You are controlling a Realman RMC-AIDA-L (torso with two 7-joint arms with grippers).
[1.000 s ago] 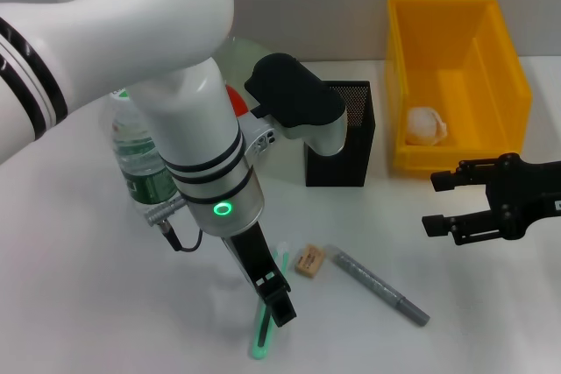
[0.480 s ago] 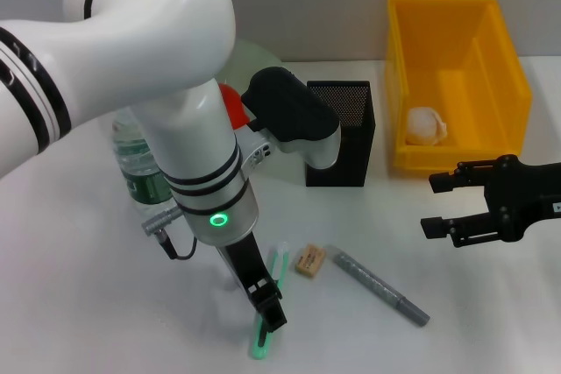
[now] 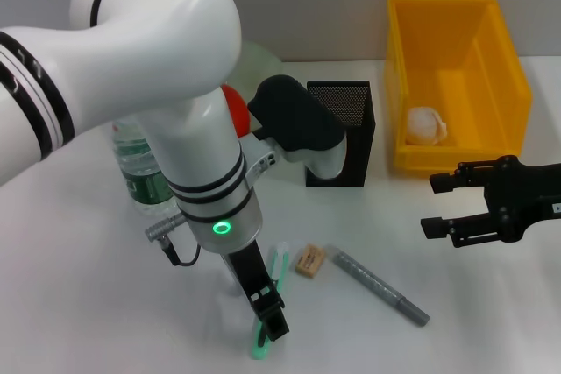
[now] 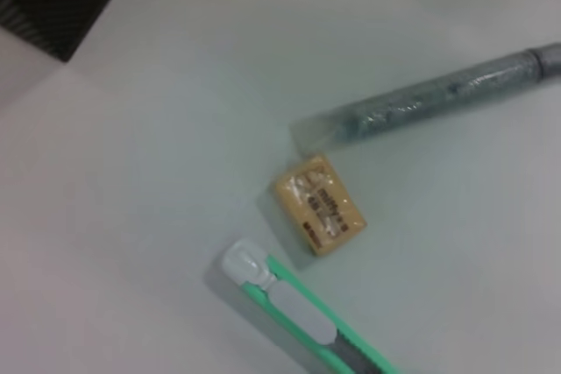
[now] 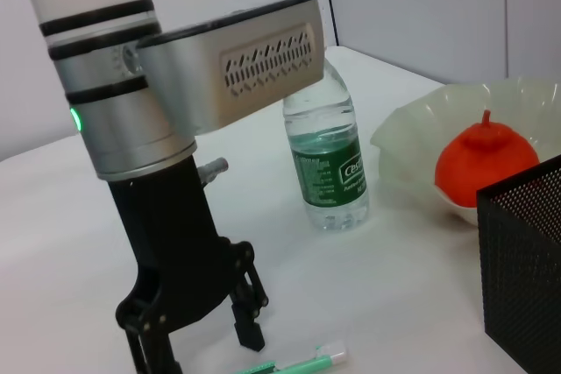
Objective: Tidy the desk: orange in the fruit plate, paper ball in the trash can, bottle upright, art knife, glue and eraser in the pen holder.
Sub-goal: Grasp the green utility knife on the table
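My left gripper [image 3: 268,320] is open and hangs low over the green art knife [image 3: 282,262], which lies flat on the white table. The right wrist view shows its fingers [image 5: 249,328] spread, with the knife [image 5: 302,363] beside them. The tan eraser [image 3: 309,260] and the grey glue stick [image 3: 379,287] lie just to the right; both show in the left wrist view, eraser [image 4: 320,205] and glue [image 4: 438,94], with the knife [image 4: 302,317]. The black mesh pen holder [image 3: 347,133] stands behind. The bottle [image 3: 140,168] stands upright. The orange [image 3: 235,107] sits in the plate [image 5: 412,142]. The paper ball [image 3: 426,125] lies in the yellow bin [image 3: 504,67]. My right gripper [image 3: 443,205] is open and empty at the right.
My left arm's wrist camera hangs in front of the pen holder and hides part of the plate. The yellow bin stands at the back right. Bare table lies between the glue stick and my right gripper.
My left gripper has moved a little lower over the knife. The right arm and the objects have not moved.
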